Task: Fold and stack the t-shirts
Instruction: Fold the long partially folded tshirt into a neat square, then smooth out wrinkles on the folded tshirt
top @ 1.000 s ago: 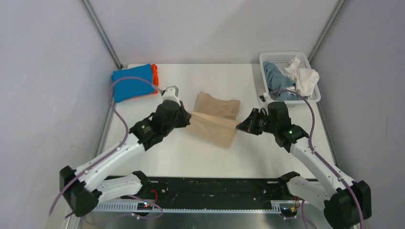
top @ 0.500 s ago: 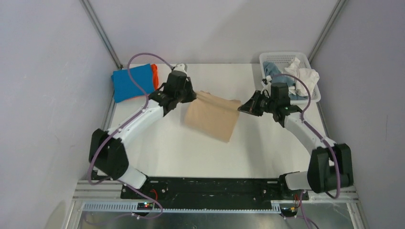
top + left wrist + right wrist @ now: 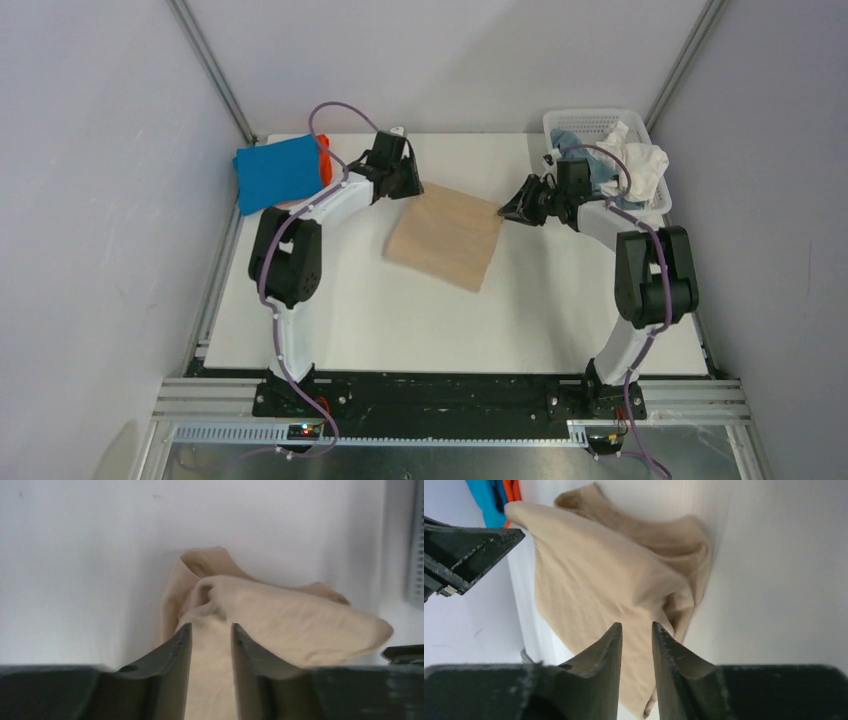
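The beige t-shirt [image 3: 445,237] lies folded as a rough rectangle mid-table. My left gripper [image 3: 412,186] is at its far-left corner and my right gripper [image 3: 508,211] at its far-right corner. In the left wrist view the left gripper [image 3: 210,627] stands slightly open, with beige t-shirt [image 3: 280,625] showing in the gap. The right gripper [image 3: 636,625] is also slightly open over the beige t-shirt [image 3: 604,580]. A folded blue t-shirt [image 3: 278,172] lies on an orange t-shirt [image 3: 324,158] at the back left.
A white mesh basket [image 3: 600,122] at the back right holds a crumpled white t-shirt [image 3: 637,162] and a grey-blue t-shirt [image 3: 575,150]. Grey walls close in the table on both sides and at the back. Purple cables loop over both arms.
Both arms carried the beige t-shirt's near edge toward the back of the table, folding it over. Both grippers, shut on the cloth before, now have their jaws parted.
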Motion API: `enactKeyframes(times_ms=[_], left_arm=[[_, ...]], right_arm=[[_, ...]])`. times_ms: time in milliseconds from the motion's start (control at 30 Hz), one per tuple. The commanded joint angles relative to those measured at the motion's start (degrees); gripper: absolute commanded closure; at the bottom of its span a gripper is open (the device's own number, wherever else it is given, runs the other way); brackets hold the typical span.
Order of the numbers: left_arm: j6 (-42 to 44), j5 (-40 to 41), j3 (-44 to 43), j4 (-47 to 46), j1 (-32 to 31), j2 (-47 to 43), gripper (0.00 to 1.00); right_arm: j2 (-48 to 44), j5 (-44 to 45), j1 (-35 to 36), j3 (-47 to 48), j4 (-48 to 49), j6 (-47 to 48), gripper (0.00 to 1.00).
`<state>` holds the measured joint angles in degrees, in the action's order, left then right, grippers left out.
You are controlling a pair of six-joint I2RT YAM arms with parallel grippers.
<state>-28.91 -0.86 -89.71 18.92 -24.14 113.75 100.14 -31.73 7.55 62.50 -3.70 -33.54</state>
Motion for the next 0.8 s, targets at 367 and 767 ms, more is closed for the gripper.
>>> enactKeyframes(times_ms=[367, 767], left_arm=[[-1.51, -17.78, -6.06, -1.04, 1.81, -0.24, 0.0], [-2.72, -16.31, -15.12, -0.72, 1.11, 12.78, 0.0]], right_arm=[[-3.37, 14.47, 7.96, 7.99, -9.51, 10.33, 0.18], [9.8, 0.22, 6.26, 8.81, 9.53, -0.81, 0.17]])
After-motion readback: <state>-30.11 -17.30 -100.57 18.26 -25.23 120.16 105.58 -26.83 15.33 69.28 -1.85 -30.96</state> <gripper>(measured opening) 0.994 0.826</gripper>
